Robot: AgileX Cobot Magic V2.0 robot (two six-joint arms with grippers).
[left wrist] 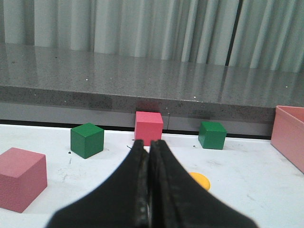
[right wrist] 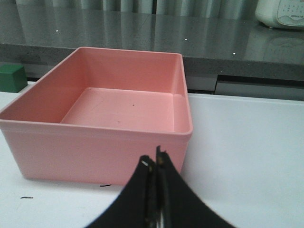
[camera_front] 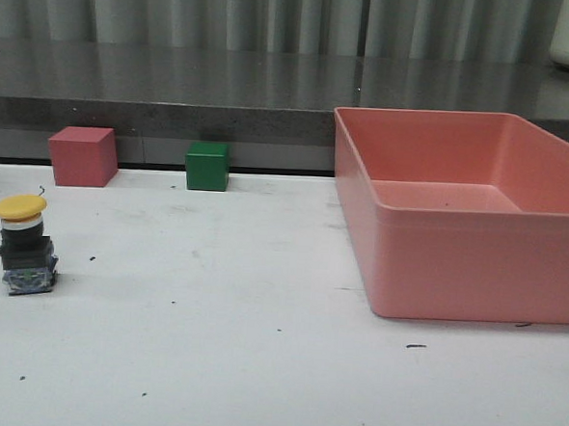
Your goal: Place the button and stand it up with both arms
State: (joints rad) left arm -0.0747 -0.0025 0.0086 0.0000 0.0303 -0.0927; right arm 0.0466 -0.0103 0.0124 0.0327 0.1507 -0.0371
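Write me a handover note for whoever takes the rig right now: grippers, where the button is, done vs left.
Left gripper: shut, empty, raised above the table near the button.
Right gripper: shut, empty, in front of the pink bin.
Button: on the white table at the robot's left, standing upright on its base, yellow cap up, apart from the pink cube and green cube behind it. Nothing touches it.
Done: the button looks placed and standing; the bin is empty.
Left: seemingly nothing but confirming it is stable; neither arm shows in the front view.

The button (camera_front: 24, 243) stands upright at the left of the frame, yellow cap up, black body, bluish base on the tabletop (camera_front: 256, 366).
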